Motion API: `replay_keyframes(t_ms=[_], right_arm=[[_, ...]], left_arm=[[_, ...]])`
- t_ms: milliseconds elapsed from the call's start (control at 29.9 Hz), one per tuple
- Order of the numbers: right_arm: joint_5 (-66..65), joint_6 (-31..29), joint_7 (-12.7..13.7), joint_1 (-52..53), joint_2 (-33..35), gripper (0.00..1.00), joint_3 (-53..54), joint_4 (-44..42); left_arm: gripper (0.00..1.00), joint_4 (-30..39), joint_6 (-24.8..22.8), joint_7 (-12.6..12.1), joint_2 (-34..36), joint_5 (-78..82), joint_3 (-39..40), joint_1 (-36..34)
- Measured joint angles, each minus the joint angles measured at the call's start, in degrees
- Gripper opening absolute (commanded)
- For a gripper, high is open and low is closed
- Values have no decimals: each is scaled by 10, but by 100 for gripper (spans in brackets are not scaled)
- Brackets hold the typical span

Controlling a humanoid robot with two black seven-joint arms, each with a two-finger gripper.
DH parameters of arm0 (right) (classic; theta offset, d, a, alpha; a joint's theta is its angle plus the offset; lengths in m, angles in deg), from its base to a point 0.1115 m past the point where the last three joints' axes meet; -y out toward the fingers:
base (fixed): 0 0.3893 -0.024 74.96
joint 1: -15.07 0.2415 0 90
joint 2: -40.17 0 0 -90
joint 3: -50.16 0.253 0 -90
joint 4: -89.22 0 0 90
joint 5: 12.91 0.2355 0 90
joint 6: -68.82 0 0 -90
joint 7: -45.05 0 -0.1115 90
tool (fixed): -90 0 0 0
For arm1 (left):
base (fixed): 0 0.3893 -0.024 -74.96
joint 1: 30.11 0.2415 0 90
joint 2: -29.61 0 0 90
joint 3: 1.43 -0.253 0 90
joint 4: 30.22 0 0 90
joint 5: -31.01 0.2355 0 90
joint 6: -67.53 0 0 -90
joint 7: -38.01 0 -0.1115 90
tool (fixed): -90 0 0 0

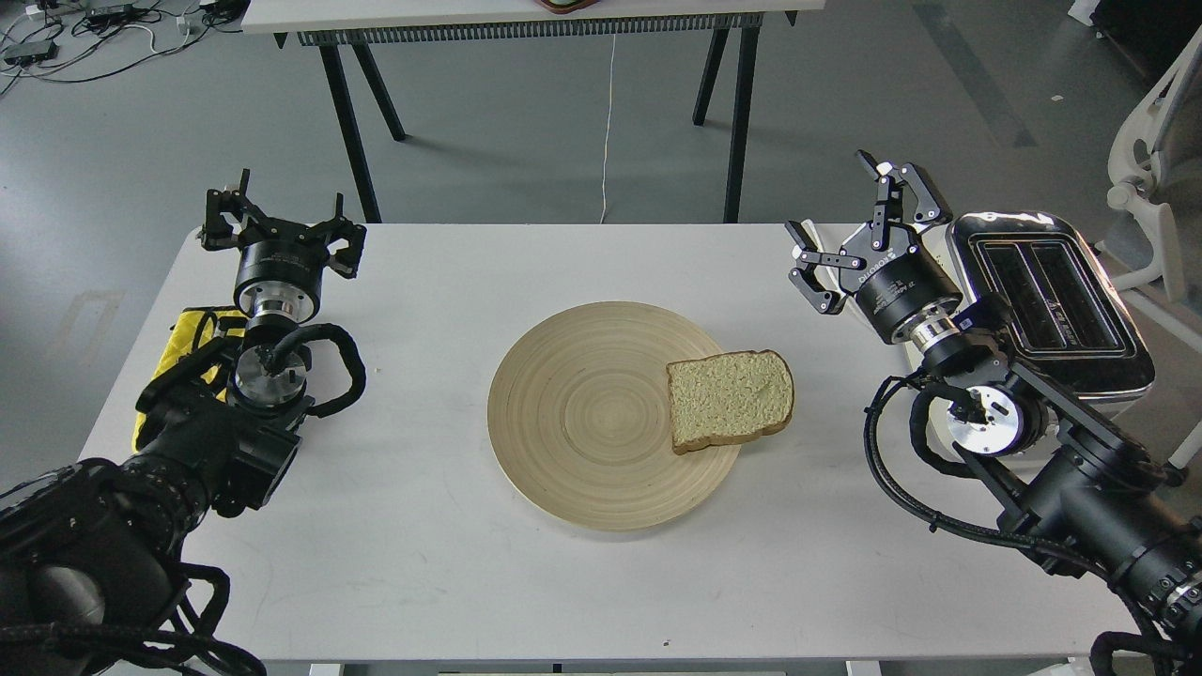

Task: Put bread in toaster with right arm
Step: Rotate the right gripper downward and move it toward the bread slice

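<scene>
— On the round, ringed wooden plate?
— Yes, the porous bread overhangs its right rim. Right gripper spread empty beside the chrome-topped toaster; left gripper splayed too.

round wooden plate mid white table | yellow cloth left edge | second table behind | white chair right

A lab or test room: grey floor, a plain white table beneath the right claw, a second bench beyond it, loose cables far to its left.
</scene>
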State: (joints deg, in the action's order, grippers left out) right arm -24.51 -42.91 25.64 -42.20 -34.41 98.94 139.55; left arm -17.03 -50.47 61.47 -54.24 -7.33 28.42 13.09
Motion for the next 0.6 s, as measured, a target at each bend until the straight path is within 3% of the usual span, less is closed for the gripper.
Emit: replay_keyframes(t_ms=[234,402,603], right_arm=[[-3,25,-1,0,1,100,-2,29],[-52,182,-1,9,11,100,-34,81],[-215,384,0,14,33,100,-98,155]], left_arm=[[100,0,0,0,0,0,-1,0],[100,0,0,0,0,0,-1,0],[100,0,0,0,0,0,-1,0]])
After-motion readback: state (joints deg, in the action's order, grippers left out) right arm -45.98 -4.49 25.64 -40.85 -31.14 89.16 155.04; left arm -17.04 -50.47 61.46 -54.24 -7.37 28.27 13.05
